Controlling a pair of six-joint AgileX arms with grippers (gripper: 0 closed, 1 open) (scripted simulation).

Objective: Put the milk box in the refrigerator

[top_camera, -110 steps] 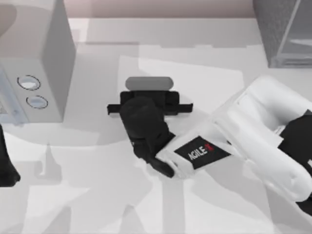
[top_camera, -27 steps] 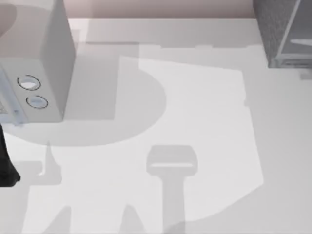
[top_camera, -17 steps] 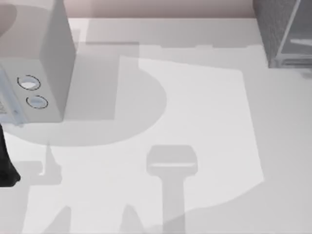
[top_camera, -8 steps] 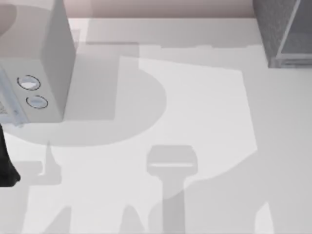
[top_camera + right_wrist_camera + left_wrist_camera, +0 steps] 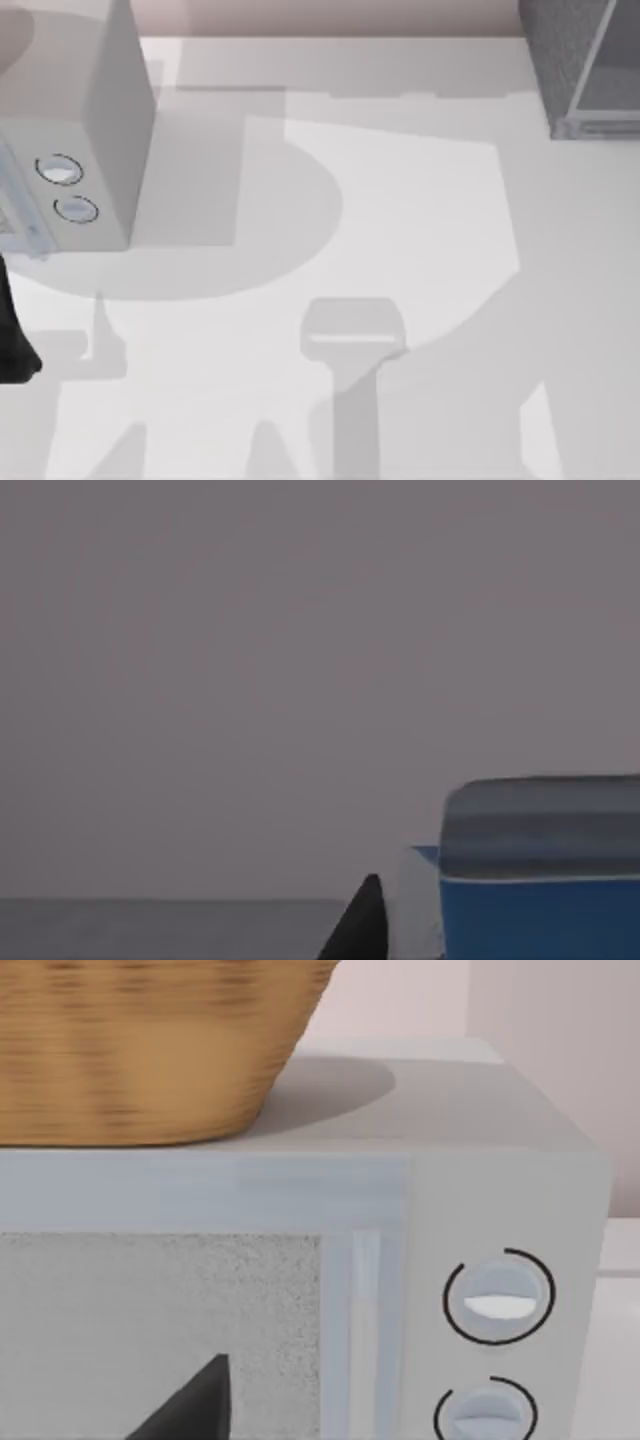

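The milk box (image 5: 535, 880), a blue carton with a pale grey top, stands against a plain grey surface in the right wrist view, with one dark fingertip (image 5: 358, 925) of the right hand just beside it; I cannot tell whether that hand grips it. The refrigerator (image 5: 582, 62) stands at the desk's (image 5: 400, 220) far right corner. The left arm (image 5: 14, 340) is parked at the left edge, facing a microwave (image 5: 420, 1260) with a wicker basket (image 5: 140, 1040) on top.

Table centre (image 5: 400, 200) open; dialled box (image 5: 90, 150) left, refrigerator (image 5: 580, 60) far right.
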